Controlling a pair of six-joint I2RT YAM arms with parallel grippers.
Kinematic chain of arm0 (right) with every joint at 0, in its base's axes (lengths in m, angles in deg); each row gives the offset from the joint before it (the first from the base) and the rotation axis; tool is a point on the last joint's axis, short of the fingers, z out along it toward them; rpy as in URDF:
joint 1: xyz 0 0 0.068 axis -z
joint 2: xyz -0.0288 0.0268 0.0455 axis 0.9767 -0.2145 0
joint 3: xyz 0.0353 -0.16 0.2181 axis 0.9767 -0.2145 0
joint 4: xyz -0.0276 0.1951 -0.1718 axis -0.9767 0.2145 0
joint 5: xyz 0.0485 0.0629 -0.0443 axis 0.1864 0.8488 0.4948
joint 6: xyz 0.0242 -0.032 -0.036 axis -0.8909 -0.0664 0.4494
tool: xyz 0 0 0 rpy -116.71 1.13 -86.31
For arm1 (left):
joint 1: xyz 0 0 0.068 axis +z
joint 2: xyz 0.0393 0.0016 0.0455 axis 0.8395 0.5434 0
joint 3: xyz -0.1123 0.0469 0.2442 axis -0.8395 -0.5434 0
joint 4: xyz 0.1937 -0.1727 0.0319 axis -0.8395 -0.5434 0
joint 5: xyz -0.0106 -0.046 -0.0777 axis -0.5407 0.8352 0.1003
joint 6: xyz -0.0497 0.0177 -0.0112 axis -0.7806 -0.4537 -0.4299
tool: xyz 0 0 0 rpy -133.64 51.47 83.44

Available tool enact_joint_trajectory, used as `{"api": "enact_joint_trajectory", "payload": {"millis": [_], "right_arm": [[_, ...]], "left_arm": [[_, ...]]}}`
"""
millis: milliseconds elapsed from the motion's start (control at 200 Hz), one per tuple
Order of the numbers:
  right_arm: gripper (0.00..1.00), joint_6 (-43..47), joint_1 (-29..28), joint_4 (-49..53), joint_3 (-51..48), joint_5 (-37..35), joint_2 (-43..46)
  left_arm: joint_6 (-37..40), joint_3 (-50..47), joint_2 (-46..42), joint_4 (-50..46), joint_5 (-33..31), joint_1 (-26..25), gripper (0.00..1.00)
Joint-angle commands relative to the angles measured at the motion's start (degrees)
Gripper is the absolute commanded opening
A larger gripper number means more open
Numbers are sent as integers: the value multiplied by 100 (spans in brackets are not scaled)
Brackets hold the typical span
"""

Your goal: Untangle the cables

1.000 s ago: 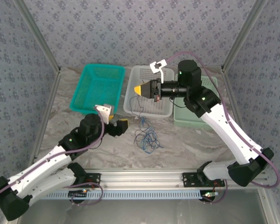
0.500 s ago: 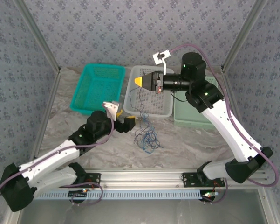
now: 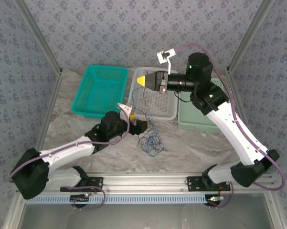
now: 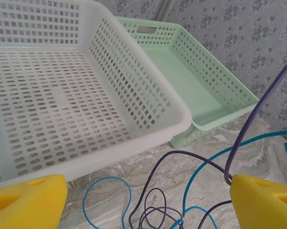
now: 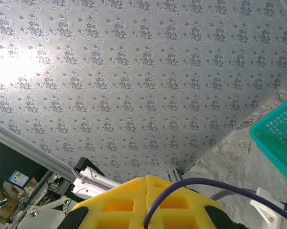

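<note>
**Top external:** right gripper (image 3: 142, 81) is shut on 1 dark strand (image 3: 144, 101). Over the last second it has lifted and pulled back, and now sits above the white basket (image 3: 162, 116). The strand hangs from it down to the rest of the cables (image 3: 150, 140), a small tangle on the table (image 3: 205, 143) just in front of that basket.
Left gripper (image 3: 139, 125) has swung right, away from the teal basket (image 3: 86, 107), and is now at the tangle's left edge with jaws wide open and nothing in them.
My read: the right arm is tensioning 1 strand out of the knot, and the left is lining up to take a 2nd strand or pin the pile. Separation has barely started.

**Left wrist:** the yellow fingers (image 4: 26, 200) sit far apart at the 2 bottom corners, holding nothing. The dark strand rises steeply past the right-hand finger, touching or just beside its tip, can't tell which. A blue loop (image 4: 106, 178) and several small dark loops lie on the table between the fingers, overlapping. The white basket is straight ahead, with a pale green basket (image 4: 205, 81) behind it.

**Right wrist:** the fingers are pressed together and the strand comes out of the seam between them.

**Cables:** thin and floppy, blue and dark purple, with the loops crossing each other. Still 1 knot, not separate wires.
</note>
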Motion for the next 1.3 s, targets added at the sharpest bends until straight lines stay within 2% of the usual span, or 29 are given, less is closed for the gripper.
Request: {"api": "enact_joint_trajectory", "payload": {"millis": [0, 65, 155, 330, 425, 665, 1009, 1294], "right_arm": [[0, -137, -41, -255, 122, 124, 31], [0, -213, -57, -393, 62, 123, 35], [0, -356, -61, -639, 17, 124, 65], [0, -346, -46, -612, 183, 73, 189], [0, -234, -35, -471, 264, 3, 286], [0, 80, 195, 89, 712, -113, 493], [0, 478, 576, 911, 1573, -207, 459], [0, 627, 756, 1070, 1735, -253, 268]], "left_arm": [[-52, 452, 215, 456, 255, -111, 87], [-41, 602, 450, 399, 312, -187, 85], [-23, 832, 822, 137, 271, -300, 76], [-83, 824, 1264, 126, 236, -447, 73], [-84, 836, 1373, -25, 82, -526, 70], [-98, 1064, 1729, -1100, -550, -610, 57], [-289, 714, 1892, -1253, -662, -625, 52], [-215, 595, 1446, -1354, -895, -643, 57]]}}
